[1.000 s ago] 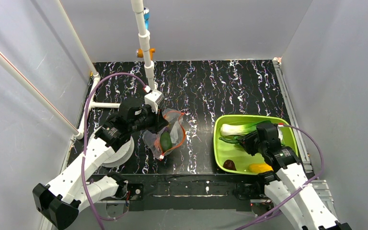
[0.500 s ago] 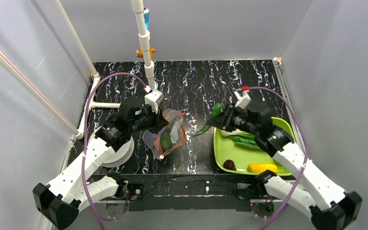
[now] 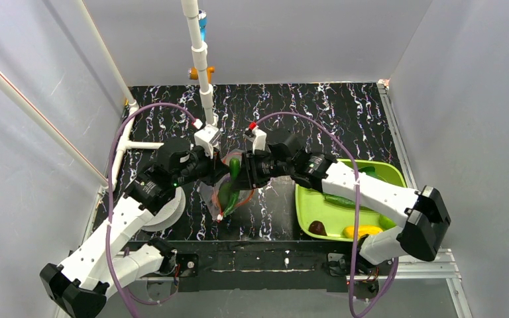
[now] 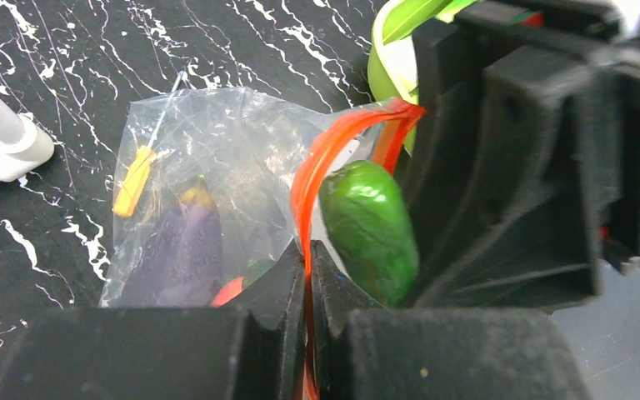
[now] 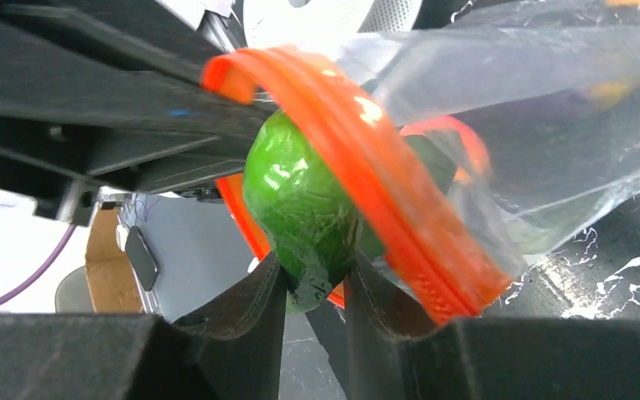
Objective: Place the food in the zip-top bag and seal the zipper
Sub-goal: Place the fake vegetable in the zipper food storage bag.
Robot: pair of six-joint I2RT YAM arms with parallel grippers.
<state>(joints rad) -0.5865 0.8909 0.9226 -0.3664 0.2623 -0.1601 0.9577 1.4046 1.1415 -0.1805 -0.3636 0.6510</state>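
The clear zip-top bag (image 3: pixel 226 193) lies left of centre, and my left gripper (image 4: pixel 308 250) is shut on its red-orange zipper (image 4: pixel 333 150), holding the mouth open. A purple eggplant (image 4: pixel 179 250) and other food show through the plastic. My right gripper (image 5: pixel 315 271) is shut on a green cucumber (image 5: pixel 300 200), whose far end sits in the loop of the zipper (image 5: pixel 375 175) at the bag's mouth. From above, the cucumber (image 3: pixel 234 167) stands between the two grippers.
A lime-green tray (image 3: pixel 305 199) at the right holds a dark plum (image 3: pixel 317 227), a yellow piece (image 3: pixel 361 231) and another cucumber (image 3: pixel 341 201). A white ribbed spool (image 3: pixel 166 209) lies under the left arm. A white pipe post (image 3: pixel 202 73) stands behind the bag.
My right arm has lifted the green cucumber out of the tray and swung left to the bag's mouth. The left gripper has kept its hold on the zipper.
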